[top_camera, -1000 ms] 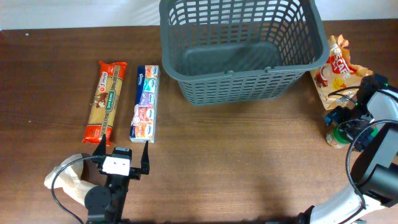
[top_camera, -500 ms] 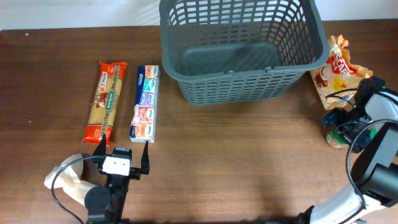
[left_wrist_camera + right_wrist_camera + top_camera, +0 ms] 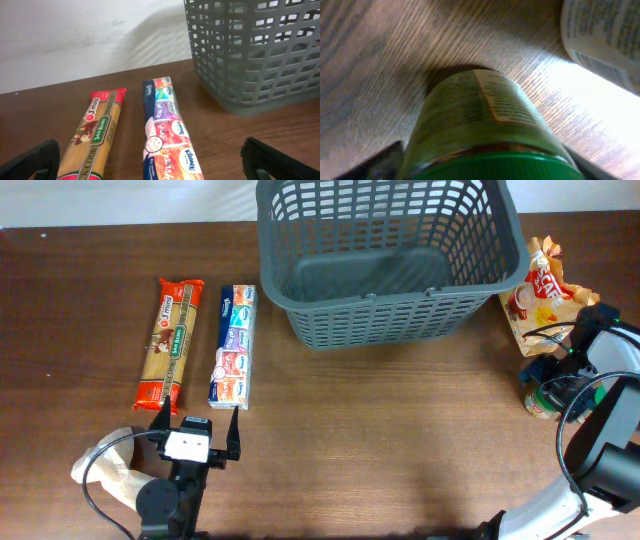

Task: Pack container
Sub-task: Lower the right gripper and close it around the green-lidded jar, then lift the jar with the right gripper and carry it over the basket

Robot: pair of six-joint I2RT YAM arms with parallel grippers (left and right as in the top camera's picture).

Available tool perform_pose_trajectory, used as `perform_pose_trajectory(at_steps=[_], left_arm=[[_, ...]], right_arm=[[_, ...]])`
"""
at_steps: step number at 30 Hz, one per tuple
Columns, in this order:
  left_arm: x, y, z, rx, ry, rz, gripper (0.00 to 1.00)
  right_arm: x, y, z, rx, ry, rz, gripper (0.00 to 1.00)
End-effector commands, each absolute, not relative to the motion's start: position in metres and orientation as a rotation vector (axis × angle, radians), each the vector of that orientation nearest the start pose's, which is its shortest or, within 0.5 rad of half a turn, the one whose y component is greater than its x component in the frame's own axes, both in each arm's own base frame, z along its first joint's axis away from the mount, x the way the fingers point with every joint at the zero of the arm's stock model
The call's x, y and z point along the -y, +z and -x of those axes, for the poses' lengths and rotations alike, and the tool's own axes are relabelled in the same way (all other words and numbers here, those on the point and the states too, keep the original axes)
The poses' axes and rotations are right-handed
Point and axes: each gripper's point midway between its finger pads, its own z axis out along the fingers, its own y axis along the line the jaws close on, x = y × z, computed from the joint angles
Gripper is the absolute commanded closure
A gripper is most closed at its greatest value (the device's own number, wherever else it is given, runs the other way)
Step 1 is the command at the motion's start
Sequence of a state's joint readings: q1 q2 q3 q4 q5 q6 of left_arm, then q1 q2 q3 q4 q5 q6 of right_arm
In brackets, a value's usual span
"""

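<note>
The container, a large dark grey slotted basket (image 3: 390,298), stands at the back centre and holds nothing; it also shows in the left wrist view (image 3: 250,60). A jar with a green lid (image 3: 541,398) stands at the right edge. My right gripper (image 3: 548,380) is over it, with a finger on each side of the lid (image 3: 485,160), closing on the jar (image 3: 480,115). My left gripper (image 3: 197,425) is open and empty near the front left (image 3: 150,160), just in front of a Kleenex tissue pack (image 3: 233,345) (image 3: 165,130) and a pasta pack (image 3: 172,342) (image 3: 95,135).
An orange snack bag (image 3: 540,290) lies right of the basket, behind the jar; the jar's label shows in the right wrist view (image 3: 605,40). A beige bundle (image 3: 105,465) lies by the left arm's base. The table is dark wood.
My right gripper has shifted slightly at the jar. The left arm and the groceries have not moved.
</note>
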State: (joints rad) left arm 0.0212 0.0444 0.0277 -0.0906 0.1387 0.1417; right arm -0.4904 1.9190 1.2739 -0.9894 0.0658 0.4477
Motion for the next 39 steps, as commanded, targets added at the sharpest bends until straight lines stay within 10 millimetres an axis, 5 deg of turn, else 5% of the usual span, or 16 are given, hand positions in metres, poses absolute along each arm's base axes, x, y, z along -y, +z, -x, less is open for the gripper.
perform_pose_trajectory(at_steps=[1, 7, 8, 10, 18, 22, 32, 39], left_arm=[[0.017, 0.150, -0.246, -1.676, 0.014, -0.199, 0.01], [0.017, 0.150, -0.246, -1.676, 0.014, -0.200, 0.01], [0.017, 0.150, -0.246, -1.676, 0.014, -0.199, 0.01], [0.017, 0.150, -0.246, -1.676, 0.014, -0.200, 0.01], [0.017, 0.150, -0.246, -1.676, 0.014, -0.199, 0.01], [0.017, 0.150, -0.246, -1.676, 0.014, -0.200, 0.01], [0.017, 0.150, -0.246, -1.676, 0.014, -0.200, 0.01], [0.017, 0.150, -0.246, -1.676, 0.014, -0.200, 0.01]], right_arm=[[0.162, 0.013, -0.281, -2.876, -0.101, -1.441, 0.39], [0.162, 0.013, -0.281, -2.876, -0.101, -1.441, 0.65], [0.163, 0.013, -0.281, -2.875, -0.102, -1.442, 0.80], [0.163, 0.013, -0.280, -2.876, -0.101, -1.443, 0.95], [0.163, 0.015, -0.282, -2.895, -0.099, -1.397, 0.96], [0.169, 0.033, -0.292, -2.885, -0.099, -1.369, 0.96], [0.188, 0.134, -0.331, -2.788, -0.090, -1.274, 0.96], [0.180, 0.242, -0.357, -2.650, 0.034, -1.087, 0.96]])
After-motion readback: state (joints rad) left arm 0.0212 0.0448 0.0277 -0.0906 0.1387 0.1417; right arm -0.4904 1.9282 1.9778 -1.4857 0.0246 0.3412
